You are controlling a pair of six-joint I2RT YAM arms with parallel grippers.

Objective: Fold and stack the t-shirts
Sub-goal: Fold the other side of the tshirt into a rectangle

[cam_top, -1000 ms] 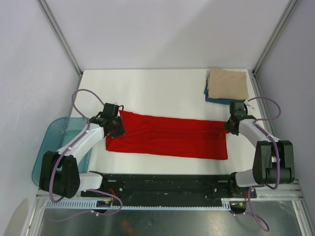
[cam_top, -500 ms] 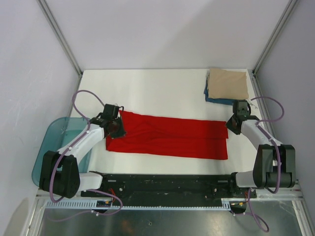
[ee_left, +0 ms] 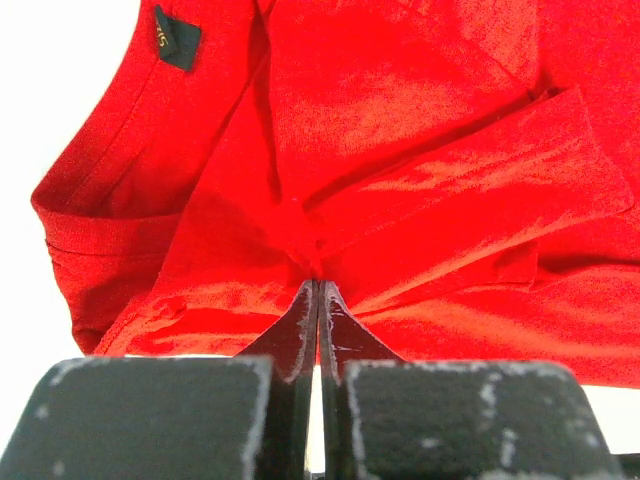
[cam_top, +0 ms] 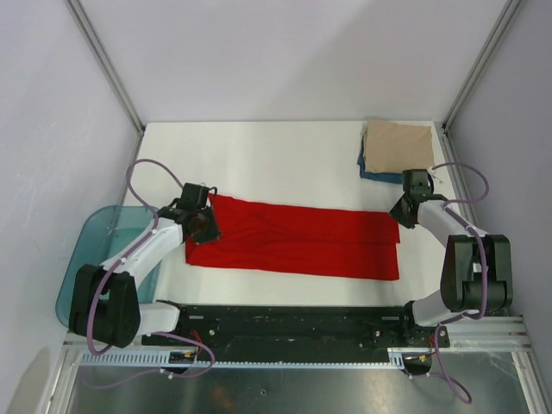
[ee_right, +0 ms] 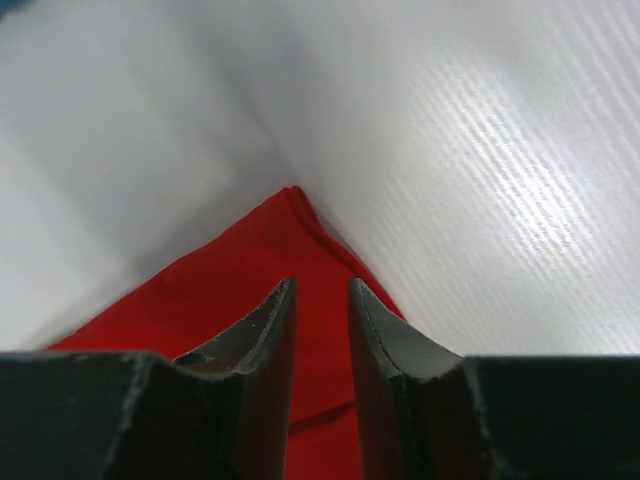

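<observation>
The red t-shirt lies folded lengthwise across the desk from 9 to 3 o'clock, with the folded t-shirts stacked at 1 o'clock. The left gripper pinches red cloth in its jaws at the 9 o'clock end, while the right gripper holds its jaws slightly apart over the 3 o'clock corner — it probably must close there before the crosswise fold. The writing on the dark neck tag is unreadable.

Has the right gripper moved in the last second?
Yes. In the top view the right gripper has crept slightly toward the folded tan cloth shirt at the far right.
</observation>
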